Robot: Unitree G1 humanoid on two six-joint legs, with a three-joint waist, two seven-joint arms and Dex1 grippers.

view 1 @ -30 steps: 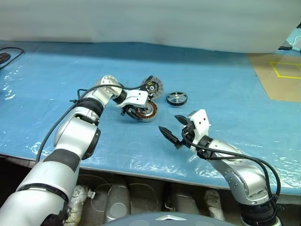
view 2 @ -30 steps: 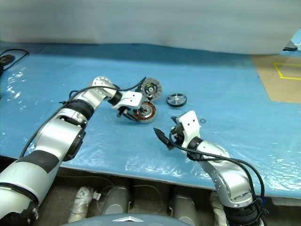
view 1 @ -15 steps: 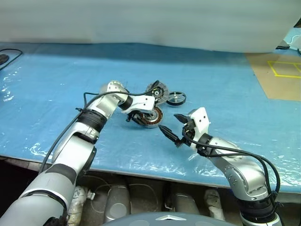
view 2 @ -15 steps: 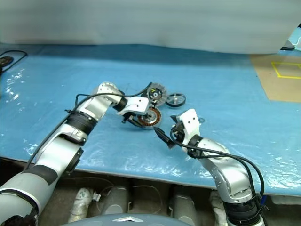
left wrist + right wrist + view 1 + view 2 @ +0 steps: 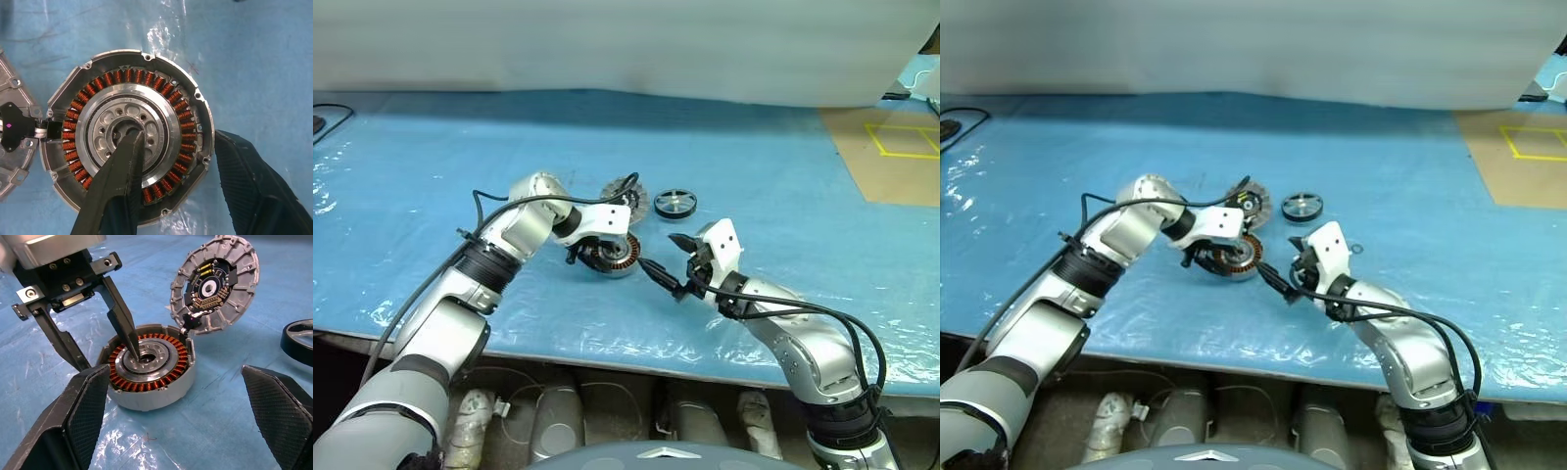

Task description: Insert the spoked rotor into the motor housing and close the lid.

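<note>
Blue sheet (image 5: 431, 166) over table, parts mid-scene. Left gripper (image 5: 105, 350) on motor housing (image 5: 610, 255): one finger (image 5: 122, 166) down in silver hub, other outside rim, pinching wall w/ copper windings between. Lid (image 5: 625, 195) hinged open, upright at housing's far side. Right gripper (image 5: 672, 264) spread wide, empty, just right of housing. Spoked rotor (image 5: 675, 204) flat, dark w/ shiny rim, far-right of housing, nearer right arm; prob. next pick.
</note>
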